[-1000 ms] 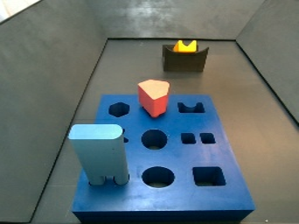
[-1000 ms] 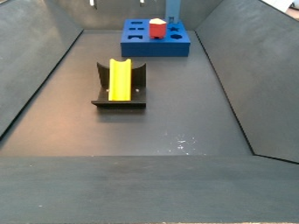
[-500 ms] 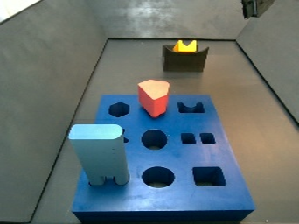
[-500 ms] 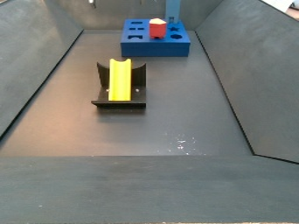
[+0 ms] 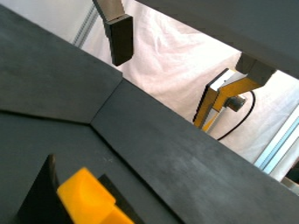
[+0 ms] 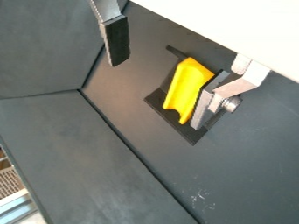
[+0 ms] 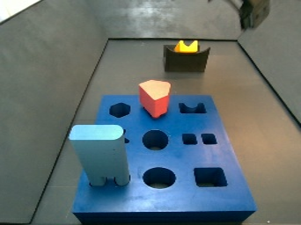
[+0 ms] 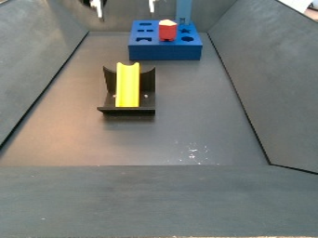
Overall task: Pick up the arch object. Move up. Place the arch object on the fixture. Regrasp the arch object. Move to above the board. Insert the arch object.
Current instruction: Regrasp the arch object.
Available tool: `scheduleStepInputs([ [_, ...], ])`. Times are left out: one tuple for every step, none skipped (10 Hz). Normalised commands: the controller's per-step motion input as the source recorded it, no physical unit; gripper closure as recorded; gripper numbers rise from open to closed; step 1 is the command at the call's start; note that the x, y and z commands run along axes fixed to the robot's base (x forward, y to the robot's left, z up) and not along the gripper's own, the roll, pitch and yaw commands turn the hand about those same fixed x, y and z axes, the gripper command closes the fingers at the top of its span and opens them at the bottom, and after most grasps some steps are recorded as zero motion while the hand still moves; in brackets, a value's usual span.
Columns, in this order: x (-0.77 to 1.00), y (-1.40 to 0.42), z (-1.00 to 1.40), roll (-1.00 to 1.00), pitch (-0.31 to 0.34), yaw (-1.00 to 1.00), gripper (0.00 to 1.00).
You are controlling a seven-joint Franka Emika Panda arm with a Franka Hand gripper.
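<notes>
The gripper (image 6: 170, 61) is hanging high above the floor, its silver-plate fingers (image 6: 114, 39) spread wide with nothing between them. Below, the small yellow-orange arch object (image 6: 184, 85) is lying in the dark olive-grey fixture (image 8: 126, 90), well apart from the thick blue board (image 8: 165, 42)

In a side view the gripper (image 7: 252, 10) blurs at one o'clock, above the arch object (image 7: 186, 45) resting in the fixture (image 7: 186, 60).

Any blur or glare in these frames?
Side view: gripper is a motion-blurred smudge at the top edge; arch object on the fixture stays sharp. Wrist view: blown-out white backdrop behind the fingers. Other views look evenly lit.
</notes>
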Motion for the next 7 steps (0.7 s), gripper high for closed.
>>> scheduleStepInputs([
  [0.05,0.06,-1.00,0.12,-0.102,0.06,0.00],
  [0.06,0.06,-1.00,0.09,-0.107,0.03,0.00],
  [0.06,0.06,-1.00,0.07,-0.106,0.01,0.00],
  [0.07,0.05,-1.00,0.06,-0.098,-0.01,0.00],
  [0.08,0.05,-1.00,0.07,-0.085,-0.03,0.00],
  [0.08,0.04,-1.00,0.07,-0.070,-0.04,0.00],
  [0.09,0.04,-1.00,0.07,-0.052,-0.04,0.00],
])
